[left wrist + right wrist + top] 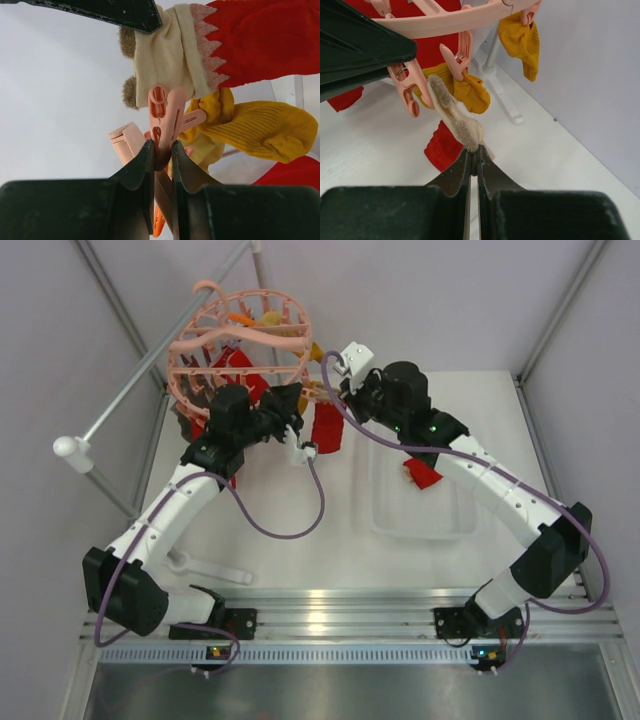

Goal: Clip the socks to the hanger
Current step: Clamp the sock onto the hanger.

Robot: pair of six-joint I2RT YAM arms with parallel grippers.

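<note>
The salmon-pink hanger hangs at the back left with red and mustard socks clipped on it. My left gripper is shut on a pink clip peg, squeezing its handles. The peg's mouth sits at the cream cuff of a red sock. My right gripper is shut on that cuff's furry edge, fingertips pinched together, and the red part hangs below. A mustard sock hangs just behind.
A clear plastic tray lies right of centre with another red sock in it, partly under my right arm. The grey metal rail runs diagonally at the left. A white stand foot lies near the front left.
</note>
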